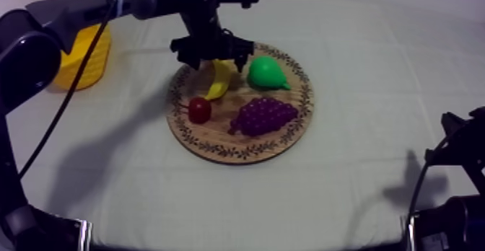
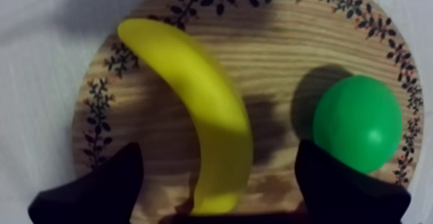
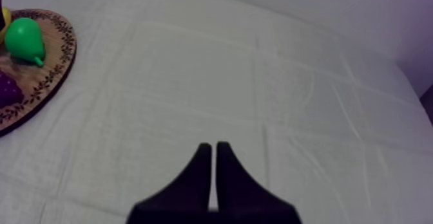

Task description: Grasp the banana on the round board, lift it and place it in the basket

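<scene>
The yellow banana (image 1: 219, 81) lies on the round wooden board (image 1: 238, 153), along its left-back part, between the small red fruit (image 1: 199, 109) and the green pear (image 1: 267, 73). My left gripper (image 1: 214, 58) hangs open just above the banana's far end. In the left wrist view its two black fingers (image 2: 103, 188) stand wide apart on either side of the banana (image 2: 200, 111), with the pear (image 2: 357, 123) beside one finger. The yellow basket (image 1: 83, 59) stands at the back left. My right gripper (image 3: 214, 168) is shut on nothing over bare cloth.
Purple grapes (image 1: 263, 115) lie on the board's front right part. My right arm (image 1: 462, 149) rests low at the table's right edge. The right wrist view shows the board's rim (image 3: 55, 65) and the pear (image 3: 26, 40) far off across the cloth.
</scene>
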